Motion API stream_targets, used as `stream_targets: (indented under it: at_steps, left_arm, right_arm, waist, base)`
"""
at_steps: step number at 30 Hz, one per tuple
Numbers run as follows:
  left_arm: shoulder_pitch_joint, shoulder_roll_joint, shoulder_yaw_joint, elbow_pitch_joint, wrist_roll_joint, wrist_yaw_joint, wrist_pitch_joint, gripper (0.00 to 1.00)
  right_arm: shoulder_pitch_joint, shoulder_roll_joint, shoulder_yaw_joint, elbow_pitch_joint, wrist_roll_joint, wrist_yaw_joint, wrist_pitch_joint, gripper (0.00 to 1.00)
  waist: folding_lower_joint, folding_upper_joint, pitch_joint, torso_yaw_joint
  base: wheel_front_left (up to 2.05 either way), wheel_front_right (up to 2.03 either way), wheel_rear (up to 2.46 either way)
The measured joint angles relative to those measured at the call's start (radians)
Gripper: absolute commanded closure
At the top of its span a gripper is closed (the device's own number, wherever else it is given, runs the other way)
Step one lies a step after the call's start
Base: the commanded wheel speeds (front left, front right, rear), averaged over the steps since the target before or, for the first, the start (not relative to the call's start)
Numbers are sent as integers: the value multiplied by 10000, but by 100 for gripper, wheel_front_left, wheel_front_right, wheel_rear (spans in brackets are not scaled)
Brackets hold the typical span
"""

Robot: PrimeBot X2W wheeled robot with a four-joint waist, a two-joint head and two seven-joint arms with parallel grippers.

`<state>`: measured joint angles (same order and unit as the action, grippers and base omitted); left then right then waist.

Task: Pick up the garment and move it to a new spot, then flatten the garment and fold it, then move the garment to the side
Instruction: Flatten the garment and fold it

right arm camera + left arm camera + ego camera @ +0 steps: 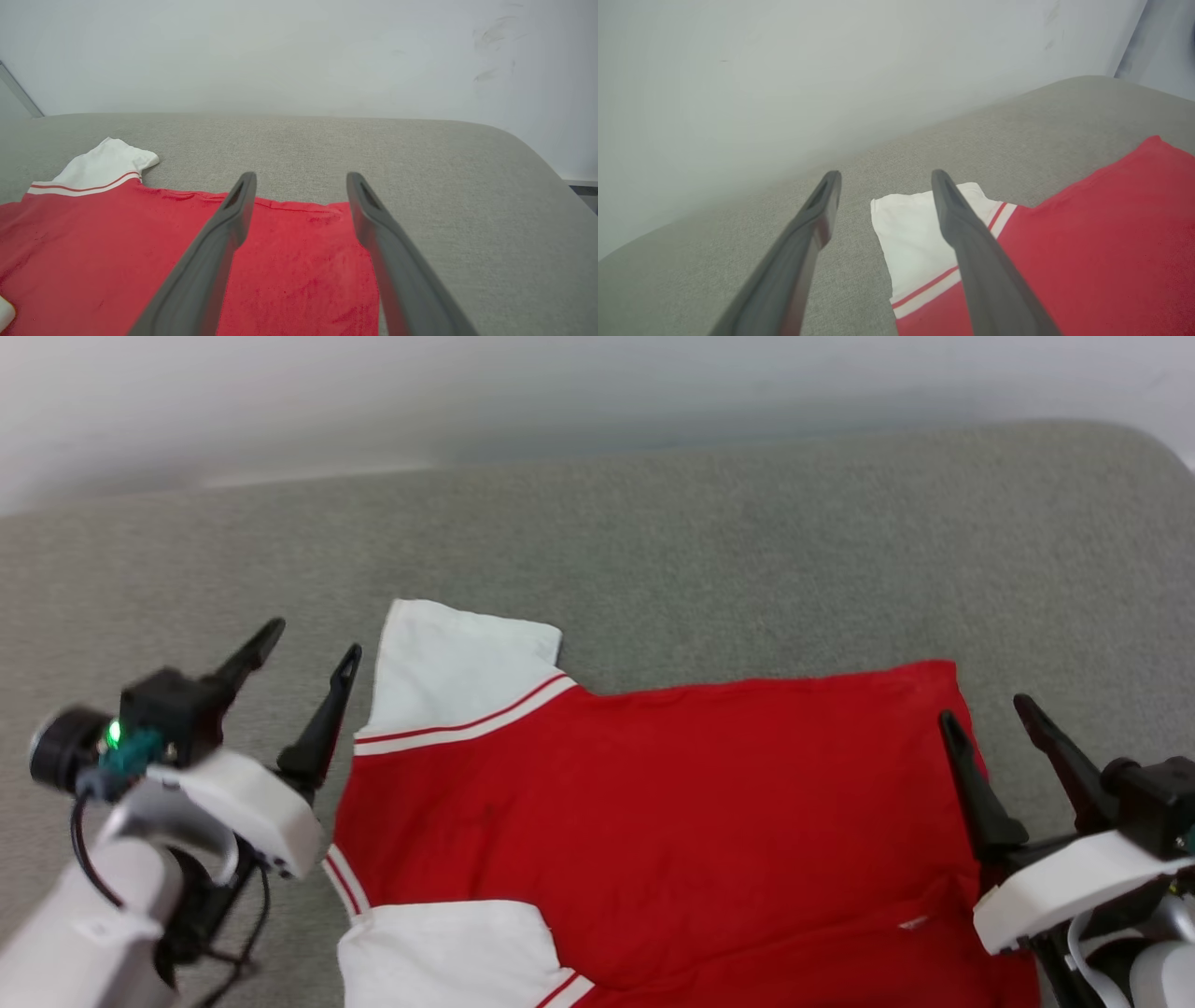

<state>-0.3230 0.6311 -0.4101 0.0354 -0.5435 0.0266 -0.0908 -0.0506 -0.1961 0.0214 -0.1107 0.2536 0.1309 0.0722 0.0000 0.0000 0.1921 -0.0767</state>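
Plainly, one garment (653, 821) lies spread; two claws, left claw (314, 639) and right claw (985, 709), gape wide, empty.

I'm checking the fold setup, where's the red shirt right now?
In the head view the garment lies spread flat on the grey fabric surface, low and centre, between the open left gripper and the open right gripper.

garment (653, 803) near side and near sleeve (439, 952) cut off at head view's bottom edge. right gripper (985, 709) covers part of its hem edge. left wrist view: a finger (971, 242) hides part of far sleeve (910, 233).
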Motion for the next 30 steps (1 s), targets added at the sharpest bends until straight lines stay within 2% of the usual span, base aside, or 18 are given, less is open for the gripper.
stream_targets:
  at_steps: [3, 6, 8, 11, 15, 19, 24, 30]
  left_arm:
    - [-1179, 522, -190, 441, -157, -769, 1289, 0]
    - [-2359, 949, -326, 1072, -802, -1229, 3133, 0]
    - [-2917, 982, -328, 1538, -1728, -1327, 4610, 0]
    - [-3806, 1300, -318, 2031, -2523, -1369, 6665, 0]
    - [-4671, 1360, -109, 2311, -3513, -1001, 8606, 0]
    - [-5200, 1590, -136, 2385, -3603, -637, 9716, 0]
    - [-5339, 1655, -245, 2470, -3777, -213, 10606, 0]
    - [-5443, 1766, -330, 2464, -3591, 27, 10734, 0]
  right_arm:
    - [-265, -13, 38, -48, -13, 0, -38, 0]
    - [-474, 59, 115, -35, -13, 0, -140, 0]
    - [-561, 121, 150, 6, -15, 0, -224, 0]
    - [-731, 207, 267, 140, -82, 0, -370, 0]
    - [-886, 347, 410, 293, -109, 0, -520, 0]
    - [-989, 401, 512, 422, -150, 0, -629, 0]
    - [-1163, 430, 562, 504, -253, 0, -675, 0]
    - [-1330, 431, 516, 550, -268, 0, -671, 0]
  waist:
    - [1, 0, 453, -271]
    - [2, 0, 906, -571]
    - [2, 0, 1173, -778]
    - [2, 0, 1541, -1083]
    - [2, 0, 2005, -1419]
    - [2, 0, 2398, -1691]
    - [2, 0, 2793, -1950]
    - [1, 1, 3147, -2148]
  base:
    - [0, 0, 0]
    - [0, 0, 0]
    - [0, 0, 0]
    - [0, 0, 0]
    - [0, 0, 0]
    - [0, 0, 0]
    - [0, 0, 0]
    - [0, 0, 0]
